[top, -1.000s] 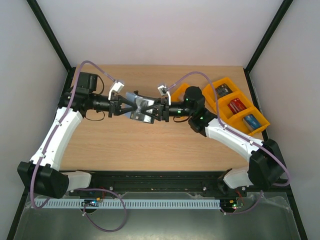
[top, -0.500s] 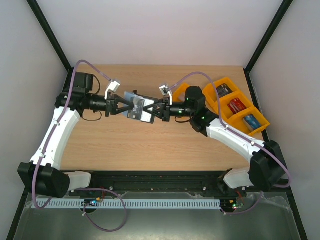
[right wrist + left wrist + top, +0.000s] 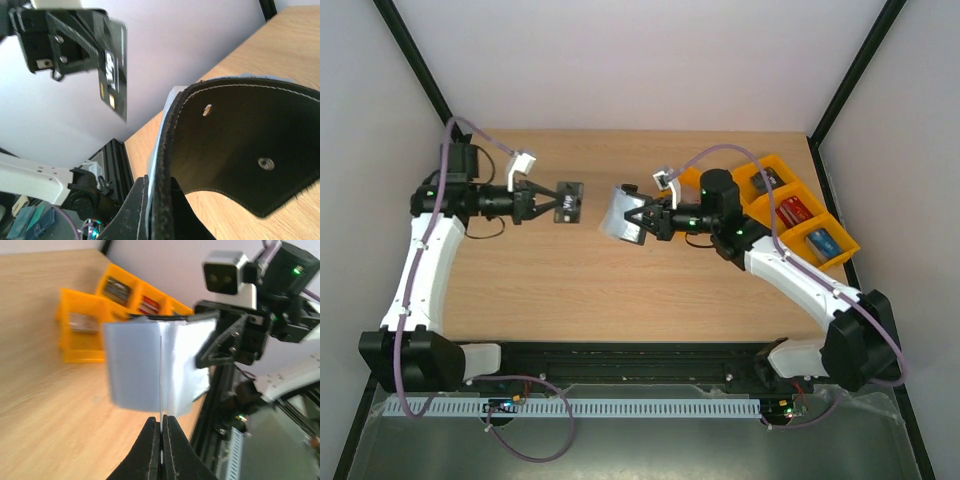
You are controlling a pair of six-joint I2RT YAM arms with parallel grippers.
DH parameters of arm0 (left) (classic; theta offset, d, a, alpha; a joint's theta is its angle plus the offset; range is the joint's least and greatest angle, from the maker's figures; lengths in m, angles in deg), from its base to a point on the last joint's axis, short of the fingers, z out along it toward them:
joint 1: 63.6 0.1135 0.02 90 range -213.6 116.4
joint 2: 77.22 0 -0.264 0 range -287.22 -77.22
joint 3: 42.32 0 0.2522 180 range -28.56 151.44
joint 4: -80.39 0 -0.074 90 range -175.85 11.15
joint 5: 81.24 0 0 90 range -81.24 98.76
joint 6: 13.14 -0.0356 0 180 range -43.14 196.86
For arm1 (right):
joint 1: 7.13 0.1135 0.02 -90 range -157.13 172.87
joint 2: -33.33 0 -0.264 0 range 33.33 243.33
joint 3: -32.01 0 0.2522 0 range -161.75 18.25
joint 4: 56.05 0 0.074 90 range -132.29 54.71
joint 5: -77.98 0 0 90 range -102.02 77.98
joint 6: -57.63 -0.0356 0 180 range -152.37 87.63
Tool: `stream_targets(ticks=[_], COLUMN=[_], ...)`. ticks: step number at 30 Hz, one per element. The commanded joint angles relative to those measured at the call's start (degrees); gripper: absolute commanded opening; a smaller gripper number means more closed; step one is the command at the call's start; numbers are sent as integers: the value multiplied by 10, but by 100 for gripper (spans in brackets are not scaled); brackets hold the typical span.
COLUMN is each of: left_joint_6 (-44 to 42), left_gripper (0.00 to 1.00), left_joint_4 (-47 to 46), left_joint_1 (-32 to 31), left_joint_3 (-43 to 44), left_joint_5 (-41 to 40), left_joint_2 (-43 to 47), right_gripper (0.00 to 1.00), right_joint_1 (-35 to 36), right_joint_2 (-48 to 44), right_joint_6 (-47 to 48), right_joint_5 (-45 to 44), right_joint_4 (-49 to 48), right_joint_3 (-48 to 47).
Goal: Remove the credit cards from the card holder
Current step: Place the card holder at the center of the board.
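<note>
Top external: L gripper (image 3: 549, 203) pinches card (image 3: 569, 201), R gripper (image 3: 638, 222) clamps card holder (image 3: 616, 214).

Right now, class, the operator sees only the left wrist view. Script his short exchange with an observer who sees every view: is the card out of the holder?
Operator: Is my card fully out?
Observer: Yes. From above, the card in the left gripper hangs apart from the card holder, with a gap between them.
Operator: I see it edge-on. What about its face?
Observer: The right wrist view shows it dark, with pale print.
</note>
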Motion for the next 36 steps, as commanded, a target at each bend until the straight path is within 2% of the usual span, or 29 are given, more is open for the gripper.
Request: stream_targets(ticks=[1,4,7,12,13,14,17,18,21,23,25,27,31,34,36], left_joint_6=[28,63,95,119,123,128,131,131,103,54,-1,-48,-148,-204,-233], left_gripper=[2,2,2,2,2,2,2,2,2,2,2,2,2,2,2], left_joint_4=[-21,-51,-76,-99,-103,-108,-113,-112,-93,-54,-10,25,116,169,195], left_joint_1=[72,97,114,128,128,128,129,129,127,117,92,53,-30,-64,-84], left_joint_3=[27,23,16,11,10,8,2,2,3,9,18,23,44,63,74], left_joint_5=[-53,-82,-77,-78,-77,-75,-60,-56,-42,-34,-43,-65,-79,-57,-43], left_joint_2=[8,13,16,15,15,15,18,19,17,15,13,14,12,9,7], right_gripper=[2,2,2,2,3,11,28,33,55,62,65,65,69,77,77], right_joint_1=[26,87,138,170,169,165,137,123,77,61,59,59,59,59,60], right_joint_2=[65,144,227,318,330,344,380,378,312,258,218,169,69,16,3], right_joint_6=[-25,-56,-130,-276,-293,-292,-243,-242,-257,-213,-135,-54,79,114,111], right_joint_5=[-34,-40,10,42,31,11,-88,-115,-189,-242,-267,-242,-102,-30,-11], right_joint_4=[5,-40,-141,-301,-300,-264,-30,3,-3,41,101,135,131,102,83], right_joint_3=[-28,-65,-122,-160,-156,-157,-173,-154,-40,-25,-50,-78,-92,-89,-90])
